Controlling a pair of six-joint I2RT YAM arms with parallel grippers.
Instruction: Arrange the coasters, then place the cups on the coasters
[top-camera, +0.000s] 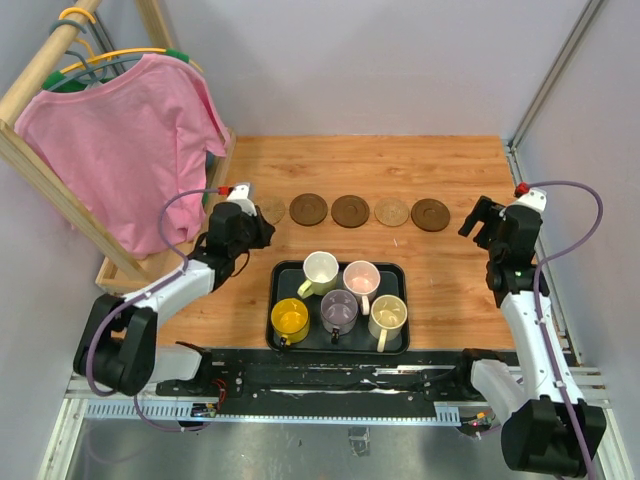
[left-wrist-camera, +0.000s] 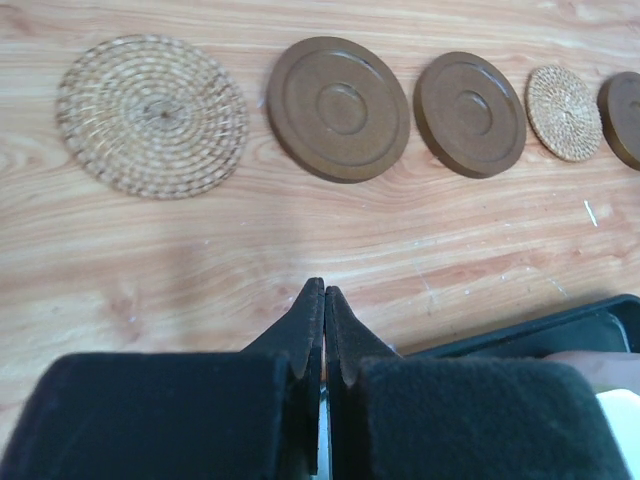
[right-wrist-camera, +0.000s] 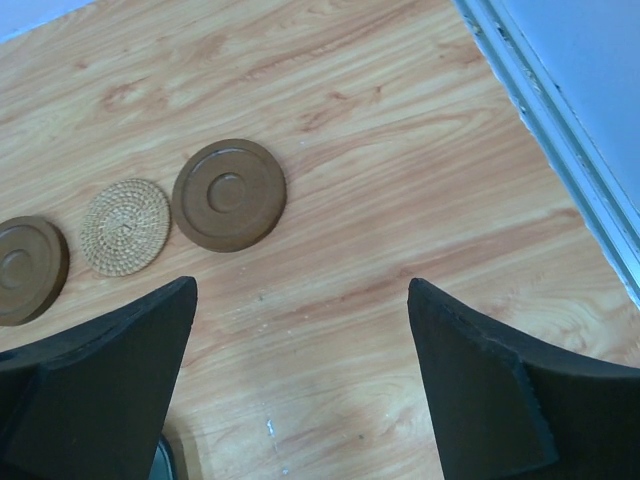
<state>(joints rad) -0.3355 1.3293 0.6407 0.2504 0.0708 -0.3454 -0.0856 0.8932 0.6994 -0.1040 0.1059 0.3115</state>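
Five coasters lie ahead-left of your spread right end effector, left end effector pressed together, so draw back to the cups and pinch one rim squarely.

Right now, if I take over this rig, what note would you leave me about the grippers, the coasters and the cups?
Left gripper: shut, empty, beside the left end of the row.
Right gripper: open, empty, to the right of the row.
Coasters: five in one row beyond the tray.
Cups: all five in the tray, none on a coaster.
Done: the row looks arranged.
Left: put each cup on a coaster.
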